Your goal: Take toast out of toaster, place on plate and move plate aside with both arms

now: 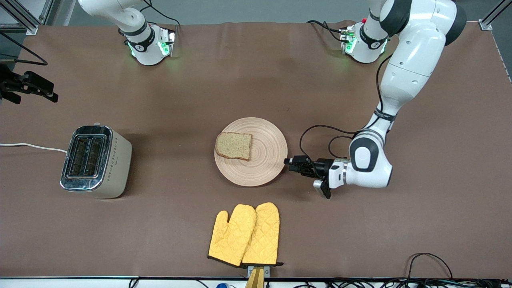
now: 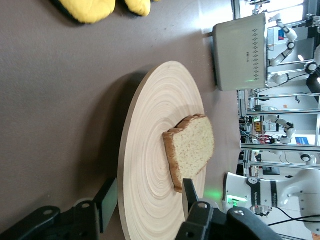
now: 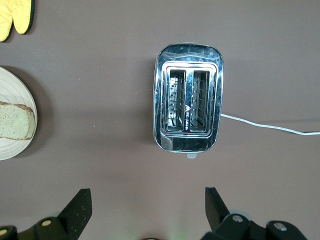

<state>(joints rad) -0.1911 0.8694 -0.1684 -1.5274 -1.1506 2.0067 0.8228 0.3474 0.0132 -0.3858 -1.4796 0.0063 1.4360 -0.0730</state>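
Looks like the last step: moving the plate aside. Toast [image 1: 234, 146] flat on the wooden plate [image 1: 268, 160], off-centre toward the right arm's end of the table. Both slots of the toaster [image 1: 96, 160] empty, white cord [image 1: 32, 146] trailing off the table edge at the right arm's end. No more work at the toaster, by the look of it.

Left gripper [image 1: 289, 163] low at the plate's rim on the left arm's side. In the left wrist view [image 2: 147, 197], one finger above the wood, one outside and below the edge, with a gap showing on both sides: released, straddling the rim, not visibly clamped on it.

Right gripper [image 1: 40, 90] high over the table's edge near the toaster, well apart from the plate. Spread wide and holding nothing in its own wrist view [image 3: 145, 205]. Waiting.

Next, probably: pinch the rim firmly with the left gripper, bring the right gripper across to the rim nearest the toaster, take a matching hold. Then lift or slide level and together, so as not to tip the toast. Worth steering around the yellow oven mitts [image 1: 246, 234], nearer the front camera than the plate.
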